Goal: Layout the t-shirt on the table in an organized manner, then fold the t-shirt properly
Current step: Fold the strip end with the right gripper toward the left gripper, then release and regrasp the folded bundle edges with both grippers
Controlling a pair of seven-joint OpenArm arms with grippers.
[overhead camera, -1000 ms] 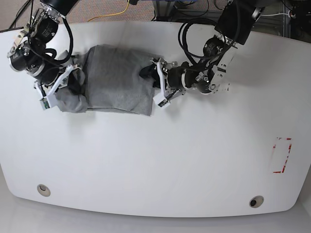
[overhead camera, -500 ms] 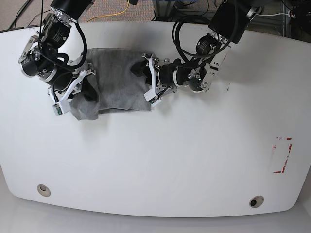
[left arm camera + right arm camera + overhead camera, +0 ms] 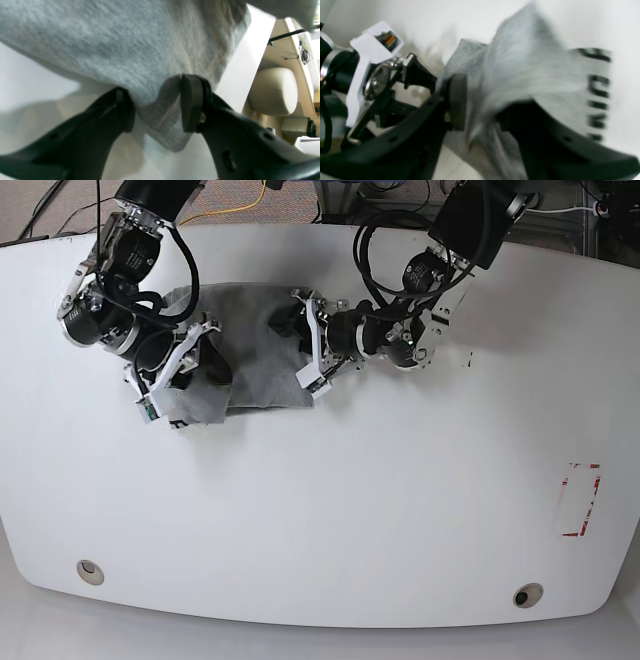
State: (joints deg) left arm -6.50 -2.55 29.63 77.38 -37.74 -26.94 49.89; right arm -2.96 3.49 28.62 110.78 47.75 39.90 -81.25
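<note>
The heather-grey t-shirt [image 3: 255,345] lies bunched on the white table [image 3: 380,500] at the back left, held between both arms. My left gripper [image 3: 303,352] grips its right edge. In the left wrist view a fold of the t-shirt [image 3: 125,45] sits between the black fingers of the left gripper [image 3: 156,100]. My right gripper [image 3: 190,375] is opening on the left end lifted over the rest. In the right wrist view the right gripper [image 3: 482,107] is opening around the blurred t-shirt [image 3: 532,75], and black lettering [image 3: 597,95] shows.
A red tape rectangle [image 3: 580,500] is at the right edge. Two grommet holes [image 3: 89,571] [image 3: 527,595] sit near the front edge. The left arm's wrist [image 3: 370,75] is to the right of the t-shirt. Cables lie beyond the far edge.
The right arm has carried the shirt's left end to the right, so the shirt is bunched narrower. The left gripper has shifted slightly left with the right edge.
</note>
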